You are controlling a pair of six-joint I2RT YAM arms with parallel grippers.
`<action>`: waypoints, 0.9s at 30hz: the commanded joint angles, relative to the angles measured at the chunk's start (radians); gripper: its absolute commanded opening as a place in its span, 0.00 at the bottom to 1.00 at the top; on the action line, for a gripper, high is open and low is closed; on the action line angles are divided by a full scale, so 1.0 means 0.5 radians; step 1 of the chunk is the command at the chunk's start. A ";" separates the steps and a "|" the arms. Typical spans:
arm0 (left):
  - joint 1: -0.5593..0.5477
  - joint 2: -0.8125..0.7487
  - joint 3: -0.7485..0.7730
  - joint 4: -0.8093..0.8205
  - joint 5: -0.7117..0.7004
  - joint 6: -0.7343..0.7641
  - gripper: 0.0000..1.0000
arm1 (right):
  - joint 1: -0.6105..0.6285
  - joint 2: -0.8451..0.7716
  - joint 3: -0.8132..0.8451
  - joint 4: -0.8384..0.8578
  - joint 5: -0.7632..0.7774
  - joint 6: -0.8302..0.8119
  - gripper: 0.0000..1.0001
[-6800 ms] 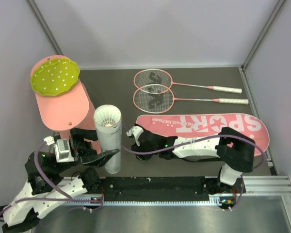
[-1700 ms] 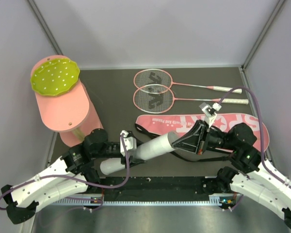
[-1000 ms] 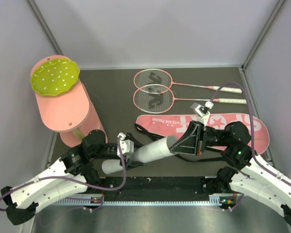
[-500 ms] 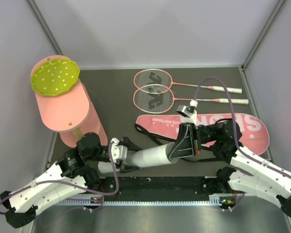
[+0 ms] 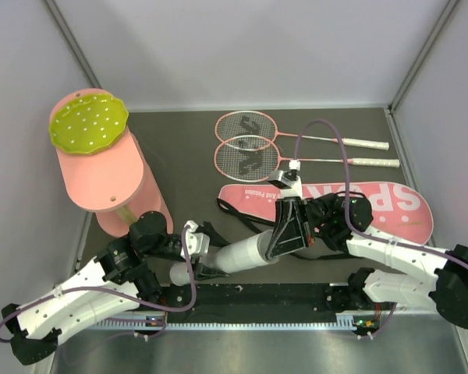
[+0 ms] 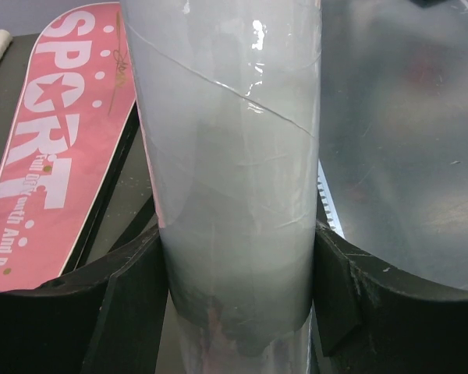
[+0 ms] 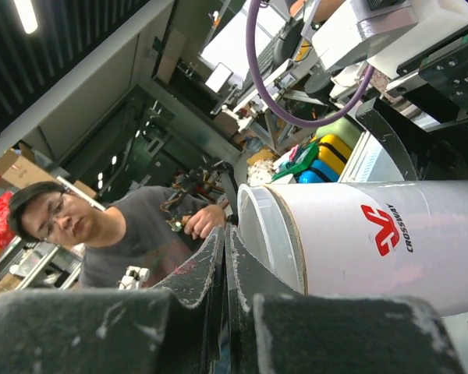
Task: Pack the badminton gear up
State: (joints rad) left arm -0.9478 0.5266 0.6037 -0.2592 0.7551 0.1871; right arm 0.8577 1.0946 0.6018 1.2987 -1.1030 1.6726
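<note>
One white tube point(image 5: 238, 255) was held at a slant over the front of the dark table point(image 5: 179, 148), between the two arms, its higher, open end pointing to the right and slightly away from the bases. It was well clear of the table. The left gripper point(image 5: 205, 257) was clamped on the white tube near its left end. In the left wrist view the white tube point(image 6: 234, 179) filled the space between the black fingers point(image 6: 125, 300), which pressed on its wall from both sides, with the left gripper point(image 6: 238, 292) spread wide to take its girth.

The right gripper point(image 5: 273, 248) met the tube's open end from the right, its jaws pressed together with nothing between them. In the right wrist view the tips of the right gripper point(image 7: 225, 261) stood right at the rim of the white tube point(image 7: 359, 241), which carried a red logo and the word CROSSWAY; contact with the rim could not be made out.

Just behind the tube and the right arm lay the pink bag point(image 5: 359, 201) lettered SPORT, flat on the table. Beyond it two pink-framed rackets point(image 5: 248, 157) lay side by side, handles to the right. At the far left stood the big pink cylinder point(image 5: 113, 183) topped by a yellow-green dotted disc point(image 5: 87, 122), well apart from the tube
</note>
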 commanded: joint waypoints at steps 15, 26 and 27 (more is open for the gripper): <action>-0.037 0.128 0.529 -0.322 0.358 0.598 0.00 | 0.018 -0.005 0.735 -3.223 -0.147 -1.811 0.01; -0.037 0.340 0.667 -0.506 0.297 0.672 0.00 | 0.039 0.253 1.082 -4.061 0.263 -2.324 0.00; -0.037 0.349 0.670 -0.494 0.254 0.660 0.00 | 0.048 0.247 1.094 -4.079 0.404 -2.320 0.00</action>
State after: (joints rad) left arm -0.9482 0.7055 0.8066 -0.7975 0.7578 0.4515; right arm 0.8684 1.1748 1.1183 -0.5789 -1.2499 0.6205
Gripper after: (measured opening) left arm 0.685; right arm 0.002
